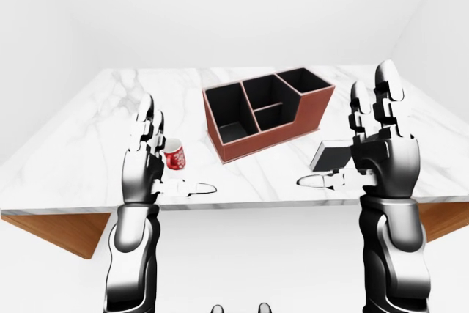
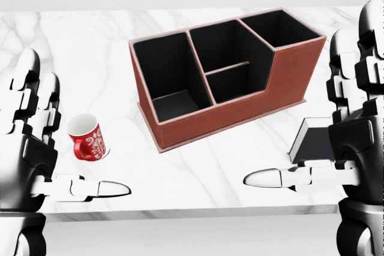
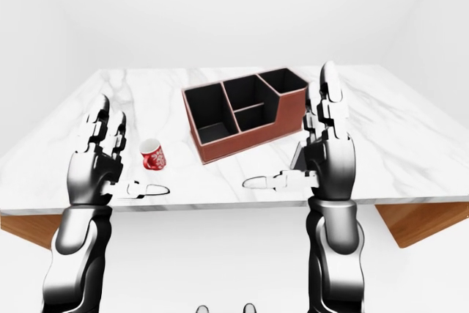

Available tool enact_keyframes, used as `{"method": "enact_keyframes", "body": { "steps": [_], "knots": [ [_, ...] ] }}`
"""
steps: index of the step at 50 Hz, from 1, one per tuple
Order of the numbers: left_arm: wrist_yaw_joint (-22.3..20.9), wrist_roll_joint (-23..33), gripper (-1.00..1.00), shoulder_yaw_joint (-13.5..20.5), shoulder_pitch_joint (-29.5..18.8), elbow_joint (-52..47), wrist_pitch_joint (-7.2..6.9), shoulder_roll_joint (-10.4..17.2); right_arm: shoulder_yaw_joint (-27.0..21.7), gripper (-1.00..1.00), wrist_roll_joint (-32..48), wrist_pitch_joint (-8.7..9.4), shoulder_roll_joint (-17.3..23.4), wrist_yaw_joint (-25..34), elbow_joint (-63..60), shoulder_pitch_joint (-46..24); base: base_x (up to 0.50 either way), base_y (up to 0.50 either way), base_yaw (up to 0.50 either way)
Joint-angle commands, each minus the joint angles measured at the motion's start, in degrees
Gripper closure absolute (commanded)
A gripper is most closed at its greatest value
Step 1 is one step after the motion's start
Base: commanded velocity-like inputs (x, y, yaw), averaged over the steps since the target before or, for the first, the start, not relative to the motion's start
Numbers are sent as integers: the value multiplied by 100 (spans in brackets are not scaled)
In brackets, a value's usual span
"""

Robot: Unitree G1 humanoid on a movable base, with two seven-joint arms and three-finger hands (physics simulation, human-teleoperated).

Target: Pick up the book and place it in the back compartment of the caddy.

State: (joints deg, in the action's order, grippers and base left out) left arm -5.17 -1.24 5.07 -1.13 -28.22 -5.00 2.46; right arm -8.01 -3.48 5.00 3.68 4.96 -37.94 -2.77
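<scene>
The brown caddy point(image 2: 240, 106) with black compartments stands in the middle of the marble table point(image 2: 198, 172) in the head view. It has one large compartment at its left, a split middle and one at its upper right. The dark book point(image 2: 313, 142) stands upright to the right of the caddy, partly hidden behind my right hand. Both hands are raised with fingers upright and thumbs pointing inward, holding nothing. My left hand point(image 2: 66, 130) is open at the view's left, beside the mug. My right hand point(image 2: 312, 97) is open at the right edge, in front of the book.
A red mug point(image 2: 88, 139) with a white pattern stands left of the caddy, close to my left hand. The table's near edge point(image 2: 192, 213) runs across the bottom of the head view. White walls surround the table in the eye views.
</scene>
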Motion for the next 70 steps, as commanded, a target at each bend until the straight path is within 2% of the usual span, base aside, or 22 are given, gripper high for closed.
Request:
{"method": "enact_keyframes", "body": {
  "steps": [1, 23, 44, 51, 55, 70],
  "knots": [
    [-10, 32, -100, -41, 34, 47, 0, -17, 30, -100, 88, 0, -9, 53, 126, 21, 50, 0, 0],
    [-7, 33, -100, -39, 33, 91, 0, -25, -7, -100, 43, 0, -75, 61, 190, 9, 50, 0, 0],
    [-14, 59, -100, -49, 33, 154, 0, -22, 33, -100, 93, 0, -8, -24, 295, -34, 0, 0, 0],
    [-14, 63, -100, -60, 44, 154, 0, -22, 29, -100, -65, 0, -21, 158, 50, 84, 27, 0, 0],
    [-19, 56, -100, -46, 39, 157, 0, -19, 42, -100, 140, 0, -22, -40, 345, -57, 42, 0, 0],
    [-12, 63, -100, -51, 44, 141, 0, -21, -121, -100, 20, 0, 96, -73, 321, -187, 0, 0, 0]
  ]
}}
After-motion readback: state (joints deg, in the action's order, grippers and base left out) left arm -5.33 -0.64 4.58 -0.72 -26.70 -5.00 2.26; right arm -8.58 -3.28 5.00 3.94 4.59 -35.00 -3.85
